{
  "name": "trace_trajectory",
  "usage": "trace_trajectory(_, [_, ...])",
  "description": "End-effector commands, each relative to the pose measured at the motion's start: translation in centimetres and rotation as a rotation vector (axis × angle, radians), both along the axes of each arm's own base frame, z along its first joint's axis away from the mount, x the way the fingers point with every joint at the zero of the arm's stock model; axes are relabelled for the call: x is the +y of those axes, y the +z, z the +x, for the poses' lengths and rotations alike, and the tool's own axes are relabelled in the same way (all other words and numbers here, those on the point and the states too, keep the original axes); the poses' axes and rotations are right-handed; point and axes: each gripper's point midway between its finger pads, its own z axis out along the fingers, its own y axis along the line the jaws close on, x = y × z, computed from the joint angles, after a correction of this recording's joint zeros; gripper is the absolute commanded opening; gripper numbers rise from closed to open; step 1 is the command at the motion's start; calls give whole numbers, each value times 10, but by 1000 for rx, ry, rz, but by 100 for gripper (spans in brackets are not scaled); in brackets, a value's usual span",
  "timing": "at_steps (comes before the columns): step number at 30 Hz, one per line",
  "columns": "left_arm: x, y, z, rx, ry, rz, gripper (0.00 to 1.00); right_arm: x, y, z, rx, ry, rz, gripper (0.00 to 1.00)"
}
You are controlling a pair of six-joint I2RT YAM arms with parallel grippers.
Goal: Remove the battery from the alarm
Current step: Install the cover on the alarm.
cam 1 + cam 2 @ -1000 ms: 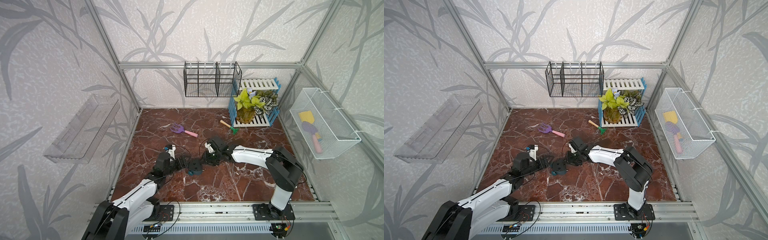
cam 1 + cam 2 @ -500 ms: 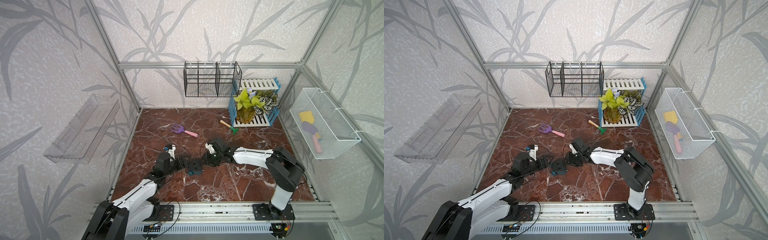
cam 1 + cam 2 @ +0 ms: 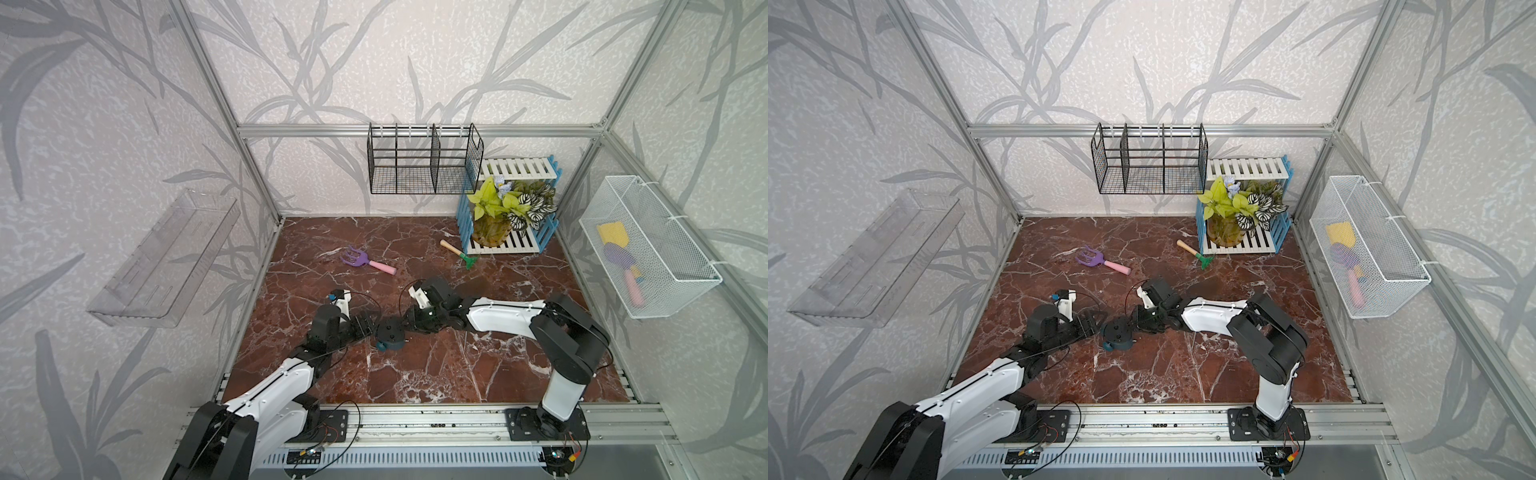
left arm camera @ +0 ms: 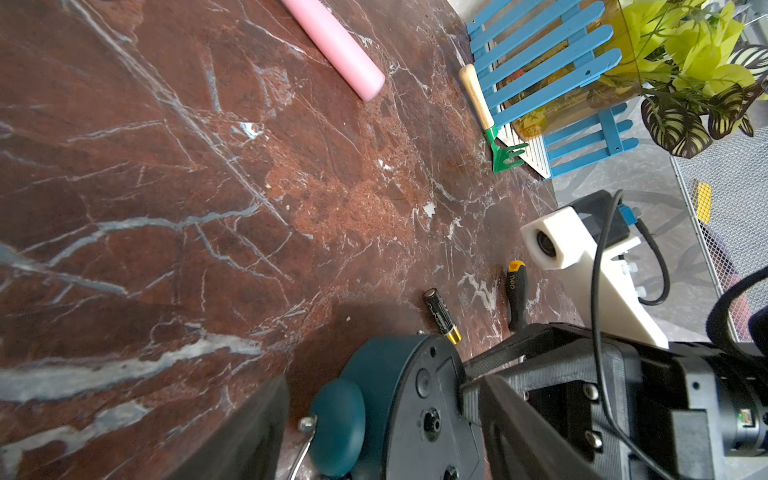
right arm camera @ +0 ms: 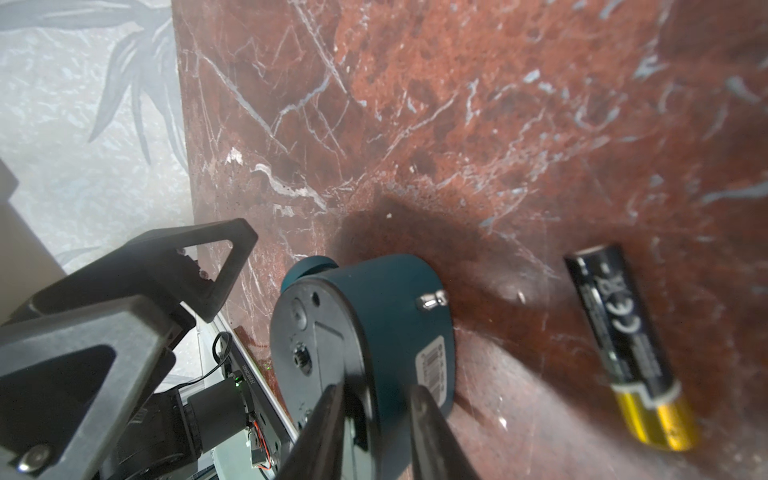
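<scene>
Two arms, two hands, one alarm [image 3: 390, 332], one battery [image 5: 623, 332], one screwdriver [image 4: 515, 291]. There are two toy garden tools on the counter, a purple fork [image 3: 368, 262] and a green rake [image 3: 460, 253]. Around them are one black rack [image 3: 419, 183], one white basket [image 3: 681, 266], one clear shelf [image 3: 166, 257] and one slatted stand [image 3: 519, 168] with a plant.

The alarm sits on the counter [image 3: 457, 374] about midway between its side edges, black back showing, with a hand at either side. The battery lies flat on the counter, out of the alarm, near it but apart. The screwdriver lies just past it.

The left hand [image 3: 368, 328] has its fingers well apart, their tips short of the alarm. The right hand [image 5: 374, 399] has its fingers close together astride the alarm's rim, one over the black back and one over the teal side. Whether they press on it I cannot tell.

The front of the counter and its right side are open marble. Fork and rake lie well back, and the stand fills the back right corner. The counter's left edge runs just behind the left hand.

In both top views the alarm is a dark lump between the hands, and I cannot make out battery or screwdriver there. Only the left wrist view shows the screwdriver — handle only, the rest hidden by the right hand. Only the right wrist view shows a barcode label [image 5: 432, 365] on the alarm's side.
</scene>
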Motion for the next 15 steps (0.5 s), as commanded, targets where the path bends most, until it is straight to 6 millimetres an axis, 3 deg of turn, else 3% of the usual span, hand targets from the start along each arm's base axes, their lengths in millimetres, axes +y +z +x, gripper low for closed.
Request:
trace_trajectory(1, [2,10,7,-24,13,9,76,-34,-66,-33,115,19,-203,29])
trace_trajectory(6, [3,6,4,18,15,16,76,-21,-39,-19,42,41,-138,34])
trace_trajectory(10, [7,-5,-8,117,21,43,72,-18,20,7,-137,70,-80,38])
trace_trajectory(13, [14,-14,-19,185,46,62,67,-25,52,20,-249,50,-25,39])
trace_trajectory(15, [23,-20,-25,226,89,77,54,-29,68,27,-304,29,27,39])
